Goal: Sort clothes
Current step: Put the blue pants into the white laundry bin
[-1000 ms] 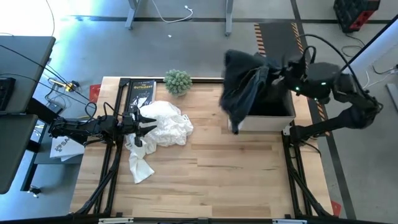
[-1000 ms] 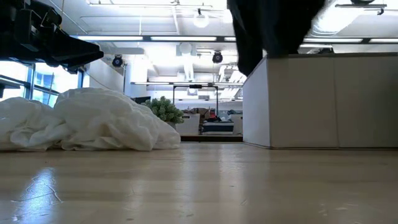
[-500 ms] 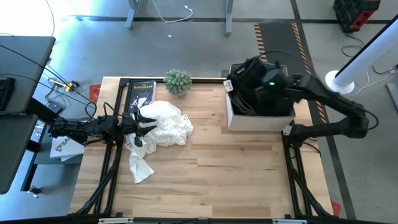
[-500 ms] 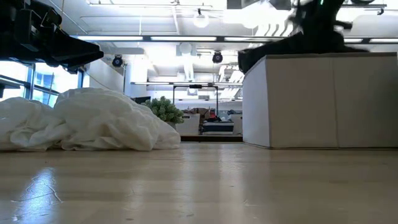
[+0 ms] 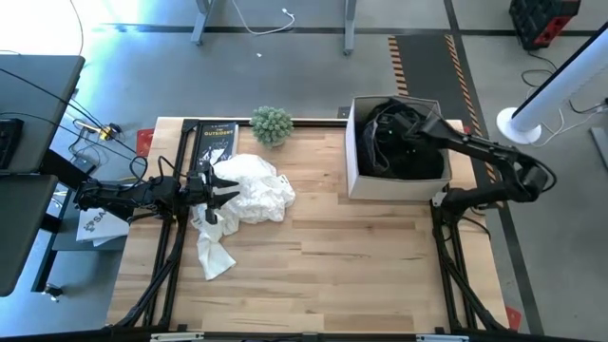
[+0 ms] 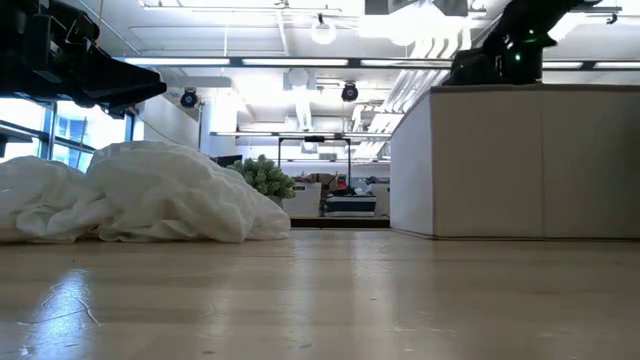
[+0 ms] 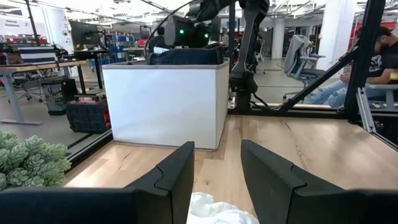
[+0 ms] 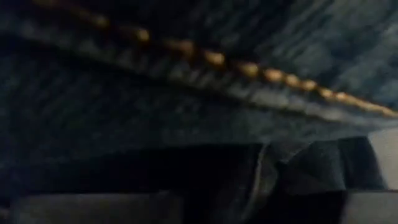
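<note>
— Start with what's closest to us: what's on the front of the bench (image 5: 313, 275)?

— Bare wood there. A bit further in, on the left side, sits the heap of white clothes (image 5: 249, 190), with one white piece (image 5: 213, 255) trailing off toward the front edge. The left gripper (image 5: 220, 189) hangs at the heap's left edge, fingers spread apart and holding nothing; from its wrist camera you can see white cloth (image 7: 214, 213) just below the gap between them.

— And the other arm?

— Over on the far right. The right gripper (image 5: 410, 128) is down inside the white box (image 5: 394, 185), buried in the dark clothes (image 5: 385, 147) piled there. Its wrist camera shows only dark denim (image 8: 186, 74) with orange stitching pressed close, so I can't tell whether its fingers are apart or together.

— So which arm would you say takes the next garment?

— The left, I'd guess. The white heap lies right in front of it, stretching away toward the middle of the bench, while the right arm is well apart from it, on the other side of the box wall. What matters is that the cloth lies just ahead of and beneath the open fingers, so a short reach forward and down should catch it.

— Anything further back?

— A black book (image 5: 215, 142) and a small green plant (image 5: 272, 124) along the far edge, then open floor
</note>
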`<action>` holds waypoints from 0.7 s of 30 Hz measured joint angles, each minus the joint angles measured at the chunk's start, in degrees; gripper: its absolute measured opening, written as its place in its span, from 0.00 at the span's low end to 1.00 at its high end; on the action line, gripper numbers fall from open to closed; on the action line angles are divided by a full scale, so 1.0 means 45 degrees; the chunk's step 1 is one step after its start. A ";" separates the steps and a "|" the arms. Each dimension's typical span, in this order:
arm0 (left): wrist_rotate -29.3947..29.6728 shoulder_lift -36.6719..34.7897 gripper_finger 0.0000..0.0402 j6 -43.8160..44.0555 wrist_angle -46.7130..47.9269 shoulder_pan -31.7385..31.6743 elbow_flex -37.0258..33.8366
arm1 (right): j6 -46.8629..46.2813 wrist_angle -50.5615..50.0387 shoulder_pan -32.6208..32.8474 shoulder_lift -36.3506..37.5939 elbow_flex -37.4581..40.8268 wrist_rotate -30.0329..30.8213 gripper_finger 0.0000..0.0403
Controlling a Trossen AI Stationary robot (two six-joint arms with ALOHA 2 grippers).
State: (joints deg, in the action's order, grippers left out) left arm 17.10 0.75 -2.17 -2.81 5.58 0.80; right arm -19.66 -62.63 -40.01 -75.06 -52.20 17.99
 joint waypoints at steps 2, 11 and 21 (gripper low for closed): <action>0.0000 0.0000 0.33 0.0000 0.0005 0.0004 0.0001 | 0.0422 -0.0638 -0.0012 0.0048 -0.0870 -0.0280 0.35; 0.0000 -0.0002 0.33 0.0000 0.0000 0.0005 0.0002 | -0.0797 -0.5166 -0.0120 0.0067 -0.7031 -0.0252 0.66; 0.0000 -0.0004 0.33 0.0000 0.0000 0.0005 0.0005 | 0.2238 -0.0708 0.0596 0.0620 -0.8797 -0.4906 0.62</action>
State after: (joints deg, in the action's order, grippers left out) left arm 17.10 0.73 -2.17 -2.81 5.60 0.82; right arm -9.59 -65.81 -37.33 -72.27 -91.79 -4.09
